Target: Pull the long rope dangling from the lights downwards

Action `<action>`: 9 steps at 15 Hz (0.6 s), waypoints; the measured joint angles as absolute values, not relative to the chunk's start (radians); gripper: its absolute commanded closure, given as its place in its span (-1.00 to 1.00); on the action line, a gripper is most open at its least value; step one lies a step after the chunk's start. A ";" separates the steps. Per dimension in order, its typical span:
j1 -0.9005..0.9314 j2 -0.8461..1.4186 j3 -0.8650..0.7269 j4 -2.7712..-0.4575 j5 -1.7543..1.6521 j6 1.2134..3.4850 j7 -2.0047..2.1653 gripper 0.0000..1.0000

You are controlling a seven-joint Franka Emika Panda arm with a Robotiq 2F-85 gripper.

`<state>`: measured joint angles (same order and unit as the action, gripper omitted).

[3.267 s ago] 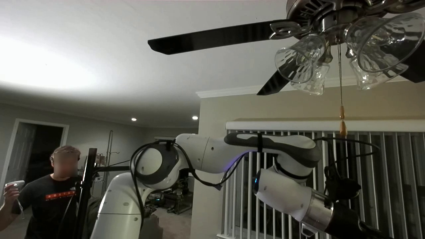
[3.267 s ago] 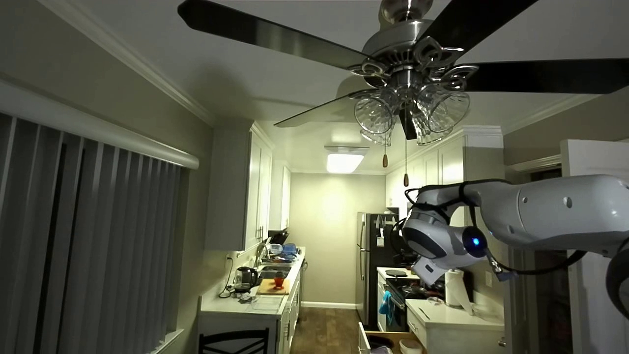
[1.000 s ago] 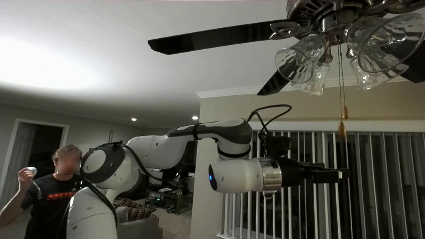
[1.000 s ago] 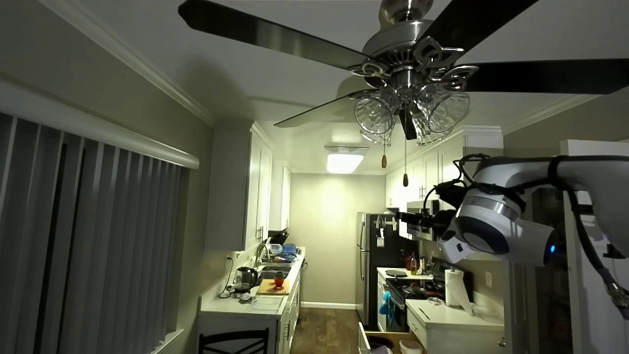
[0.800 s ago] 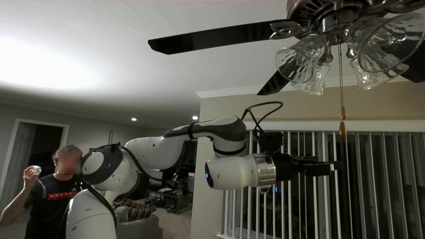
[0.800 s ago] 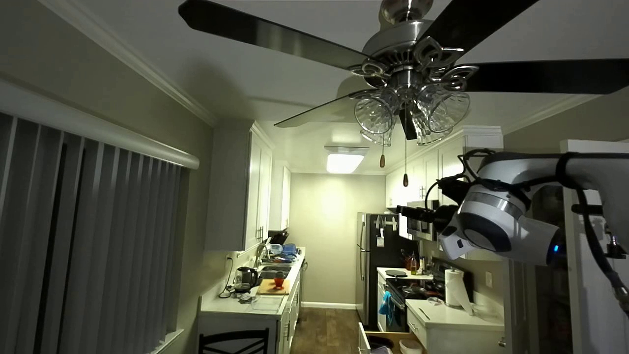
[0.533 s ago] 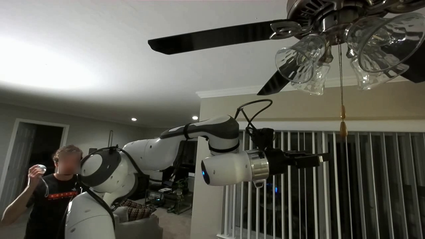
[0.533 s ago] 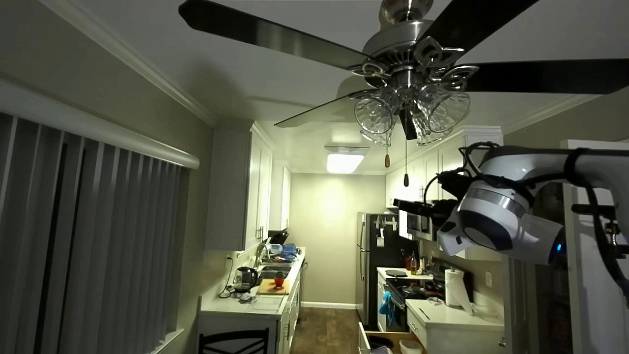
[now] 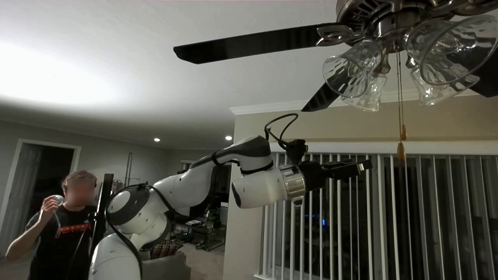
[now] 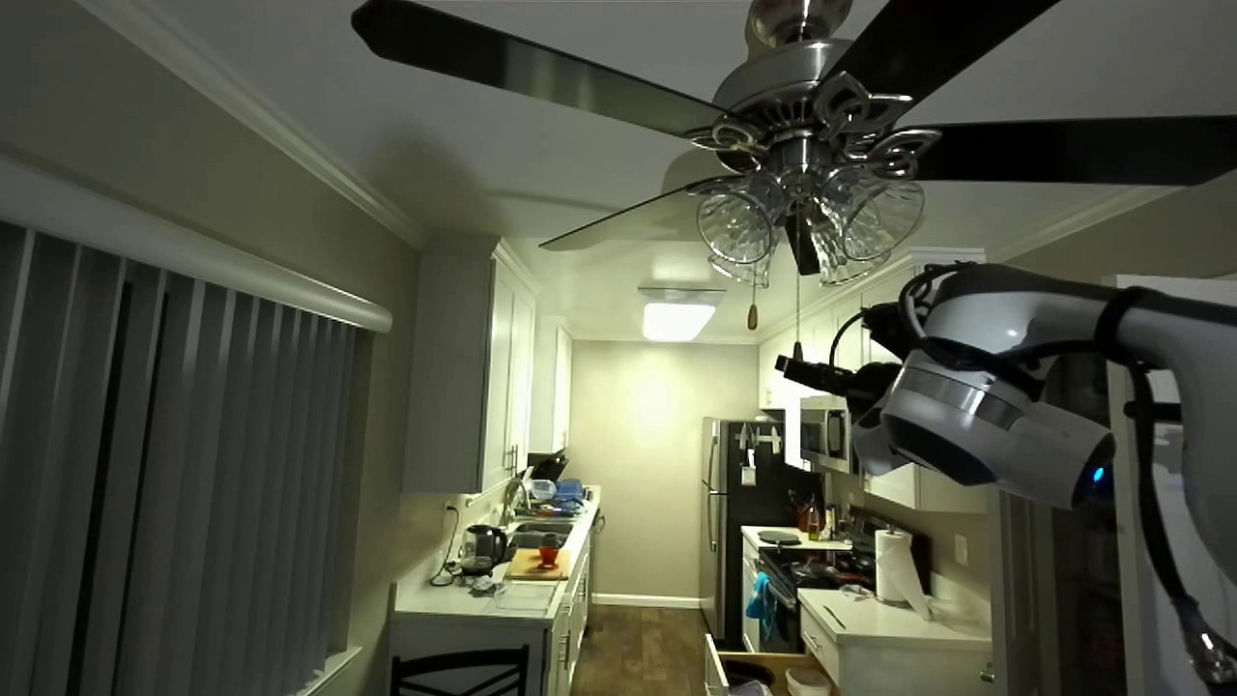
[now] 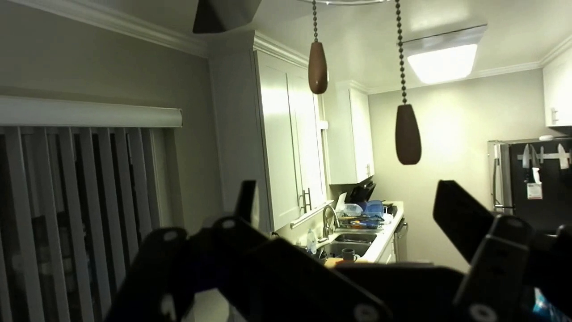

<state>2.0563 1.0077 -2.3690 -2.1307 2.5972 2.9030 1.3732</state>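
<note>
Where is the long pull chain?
In the wrist view, the long pull chain hangs right of the short pull chain, its brown bob above the open end effector.

Vertical blinds (image 10: 251, 464), white cabinets (image 10: 509, 372), glowing ceiling panel (image 10: 676, 320)

I have free air under the long rope (image 11: 407, 134) and, in an exterior view, between it and my gripper (image 9: 365, 165), whose spread fingers (image 11: 460, 212) leave room between them. The shorter cord (image 11: 317, 67) obstructs me left of it in the wrist view; above it, the lights (image 10: 802, 184) and fan blades (image 10: 1073, 150) bar my way.
</note>
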 measured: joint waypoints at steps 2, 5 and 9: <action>2.022 1.036 -2.340 -2.127 2.597 2.916 1.388 -1.00; 1.998 1.062 -2.300 -2.127 2.597 2.958 1.388 -1.00; 1.996 1.082 -2.268 -2.126 2.597 3.023 1.388 -1.00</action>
